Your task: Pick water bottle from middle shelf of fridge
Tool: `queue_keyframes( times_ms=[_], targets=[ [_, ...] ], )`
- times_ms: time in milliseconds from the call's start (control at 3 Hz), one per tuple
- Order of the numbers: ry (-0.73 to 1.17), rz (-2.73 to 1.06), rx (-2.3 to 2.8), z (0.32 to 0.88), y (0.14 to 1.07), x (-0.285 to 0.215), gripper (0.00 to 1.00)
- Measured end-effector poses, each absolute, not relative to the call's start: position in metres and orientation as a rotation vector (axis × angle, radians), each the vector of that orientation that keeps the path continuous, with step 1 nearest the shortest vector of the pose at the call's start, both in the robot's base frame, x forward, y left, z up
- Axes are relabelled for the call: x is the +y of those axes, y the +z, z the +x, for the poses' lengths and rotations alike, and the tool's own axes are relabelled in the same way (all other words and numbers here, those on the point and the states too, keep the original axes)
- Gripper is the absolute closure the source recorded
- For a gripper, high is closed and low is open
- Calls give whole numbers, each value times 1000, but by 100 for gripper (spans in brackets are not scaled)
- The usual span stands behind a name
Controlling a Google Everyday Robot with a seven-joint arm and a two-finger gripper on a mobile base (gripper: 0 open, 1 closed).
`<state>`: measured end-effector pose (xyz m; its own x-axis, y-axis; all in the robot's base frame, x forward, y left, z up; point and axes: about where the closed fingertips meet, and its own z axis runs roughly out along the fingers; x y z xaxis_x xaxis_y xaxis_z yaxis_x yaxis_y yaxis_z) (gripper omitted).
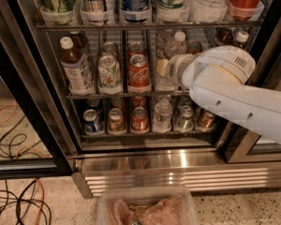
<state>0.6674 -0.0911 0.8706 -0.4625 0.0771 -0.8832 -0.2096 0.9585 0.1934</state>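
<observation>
The fridge (35,86) stands open in front of me. Its middle shelf (84,96) holds a brown-liquid bottle (74,64), a green can (109,71) and a red cola can (139,71). The water bottle (177,43), clear with a white cap, is held in my gripper in the lane right of the cola can. My white arm (234,93) reaches in from the right. My gripper (164,69) is at the front of that lane, just below and in front of the bottle's cap. The arm's wrist hides the bottle's lower part.
The top shelf (145,26) holds cans and bottles, the bottom shelf several cans and a small clear bottle (162,115). A ribbed steel base panel (178,175) runs below. A clear tub (145,207) lies on the floor in front. Cables (18,205) lie at the left.
</observation>
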Motion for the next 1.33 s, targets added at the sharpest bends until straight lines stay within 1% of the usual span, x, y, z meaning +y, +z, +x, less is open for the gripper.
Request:
queue_keyframes(
  times_ms=[1333],
  targets=[
    [335,-93,1997,660,886,-96,100]
  ],
)
